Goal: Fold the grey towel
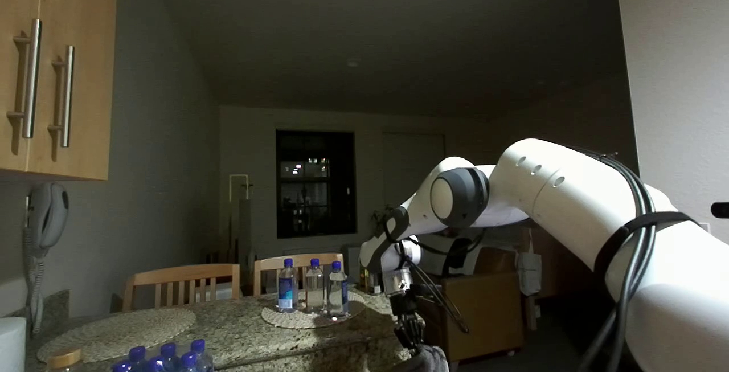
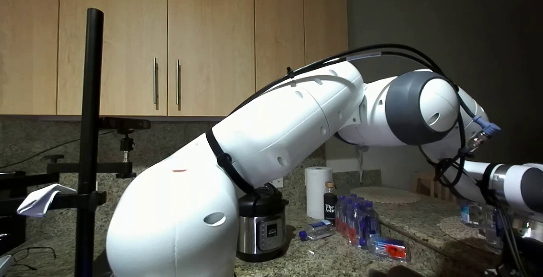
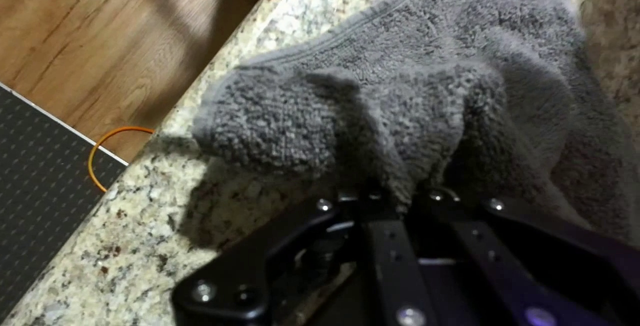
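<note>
The grey towel (image 3: 440, 36) lies on the stone-topped table (image 3: 135, 236), close beside its left edge in the wrist view, with the wooden floor (image 3: 90, 46) past that. The hand (image 3: 405, 203) is clamped on a bunched fold at the towel's near end, which looks raised a little.

It should handle as a light, limp thing — soft, thick in the pile, nothing to break. The nap ought to give good purchase, so slipping seems less of a worry than crumpling: a bunched pinch like this would gather the cloth and let both sides droop. A flatter hold would come from a corner, or from the stitched hem (image 3: 330, 39) on the far left side, probably firmer. With the present grip, I'd carry the near end low over the far part — a quick pull could drag everything along.
</note>
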